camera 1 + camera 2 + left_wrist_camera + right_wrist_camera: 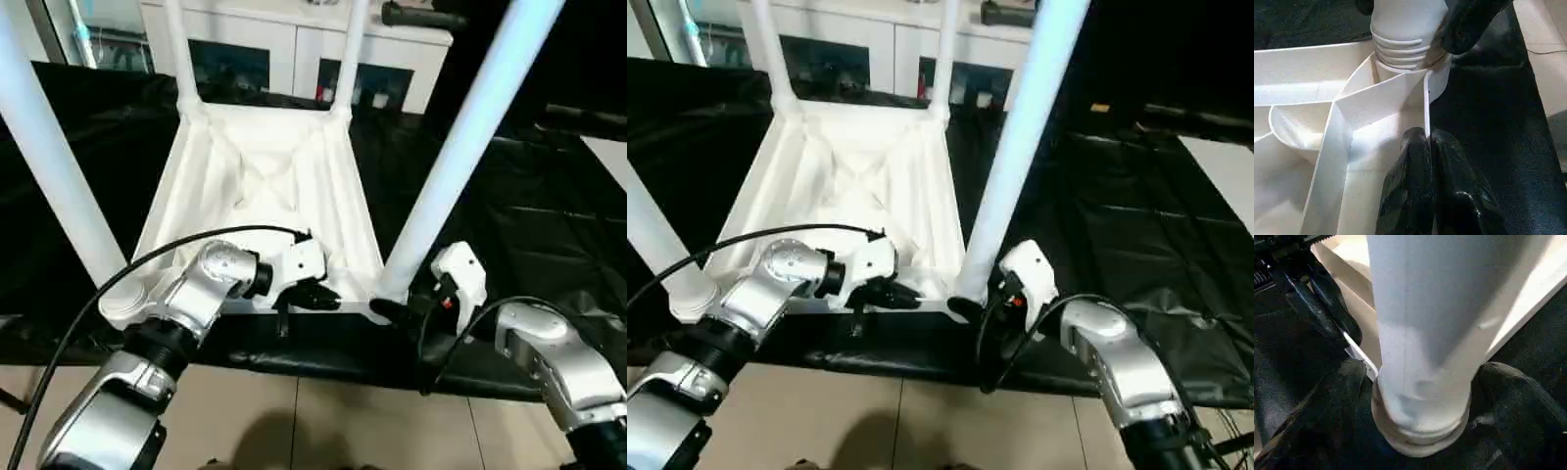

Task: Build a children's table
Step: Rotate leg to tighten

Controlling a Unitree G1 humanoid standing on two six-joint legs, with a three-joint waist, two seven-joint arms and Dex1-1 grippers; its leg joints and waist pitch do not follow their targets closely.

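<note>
Nearest the camera, the left tool, pressed together, pinches the upturned tabletop's front rim at the counter's front edge, while the right tool straddles the near-right leg, spread.

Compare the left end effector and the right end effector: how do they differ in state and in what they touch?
The left end effector is shut, its fingers pinching the thin rim of the tabletop; the right end effector stands wide, its fingers on either side of the base of the near right leg. The left grips a flat edge, the right surrounds a round tube at its corner socket. Both work at the tabletop's near edge, with black fingers.
</note>
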